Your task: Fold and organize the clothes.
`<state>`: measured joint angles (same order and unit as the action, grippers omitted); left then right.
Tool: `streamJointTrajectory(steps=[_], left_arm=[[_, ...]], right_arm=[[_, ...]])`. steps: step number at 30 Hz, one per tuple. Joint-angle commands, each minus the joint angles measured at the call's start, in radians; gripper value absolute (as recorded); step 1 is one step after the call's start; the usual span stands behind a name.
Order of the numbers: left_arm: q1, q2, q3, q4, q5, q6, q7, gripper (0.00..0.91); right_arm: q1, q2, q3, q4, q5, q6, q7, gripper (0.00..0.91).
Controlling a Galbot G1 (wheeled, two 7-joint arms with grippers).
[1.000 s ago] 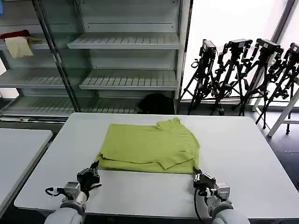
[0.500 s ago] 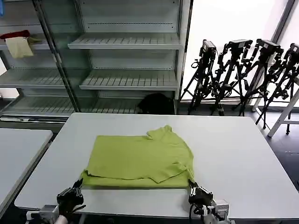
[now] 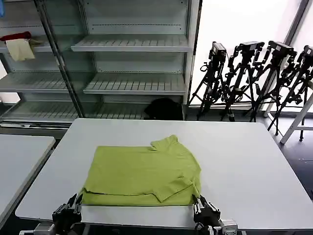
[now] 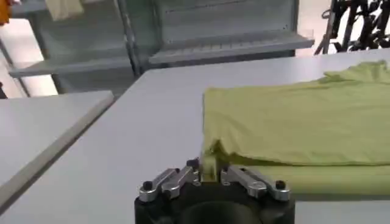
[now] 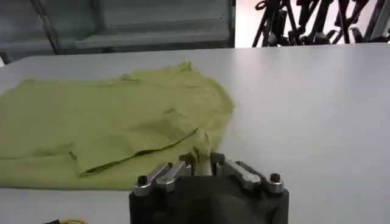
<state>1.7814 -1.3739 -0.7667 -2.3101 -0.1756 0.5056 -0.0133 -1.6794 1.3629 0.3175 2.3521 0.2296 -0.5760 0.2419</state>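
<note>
Both claws, left claw (image 4: 208, 172) and right claw (image 5: 203, 162), pinch near corners of my floppy, light lime-green T-shirt (image 3: 144, 169); corners grip best.

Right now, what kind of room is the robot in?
Probably a robot test lab or studio, not a home. Bare metal shelves line the back wall, a row of camera tripods stands by the window, and a lime-green T-shirt lies on a plain white table.

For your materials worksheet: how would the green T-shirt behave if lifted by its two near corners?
The T-shirt would probably sag and drape, since it lies in soft wrinkled layers. It seems light: the left gripper and right gripper each pinch only a thin corner. Folds may slip open.
</note>
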Motion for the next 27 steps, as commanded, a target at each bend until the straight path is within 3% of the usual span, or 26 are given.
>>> streamJointTrajectory(steps=[1,10,15,20,27], left_arm=[[0.009,-0.003,-0.010,-0.023,0.034,0.002,-0.008,0.907],[-0.124,0.000,-0.041,-0.049,0.008,-0.040,-0.006,0.907],[-0.298,0.046,-0.022,0.009,-0.119,0.037,0.007,0.907],[-0.530,0.119,0.027,0.184,-0.255,0.073,-0.014,0.907],[-0.660,0.264,0.171,0.374,-0.260,0.076,0.011,0.907]], right_arm=[[-0.015,0.001,-0.014,0.011,-0.011,-0.001,0.007,0.907],[0.093,0.024,0.015,0.028,-0.023,-0.002,0.033,0.907],[0.295,0.022,0.007,-0.054,-0.007,-0.006,-0.008,0.907],[0.567,0.061,-0.025,-0.270,0.025,-0.011,-0.010,0.907],[0.879,0.051,-0.086,-0.596,0.121,-0.014,-0.044,0.907]])
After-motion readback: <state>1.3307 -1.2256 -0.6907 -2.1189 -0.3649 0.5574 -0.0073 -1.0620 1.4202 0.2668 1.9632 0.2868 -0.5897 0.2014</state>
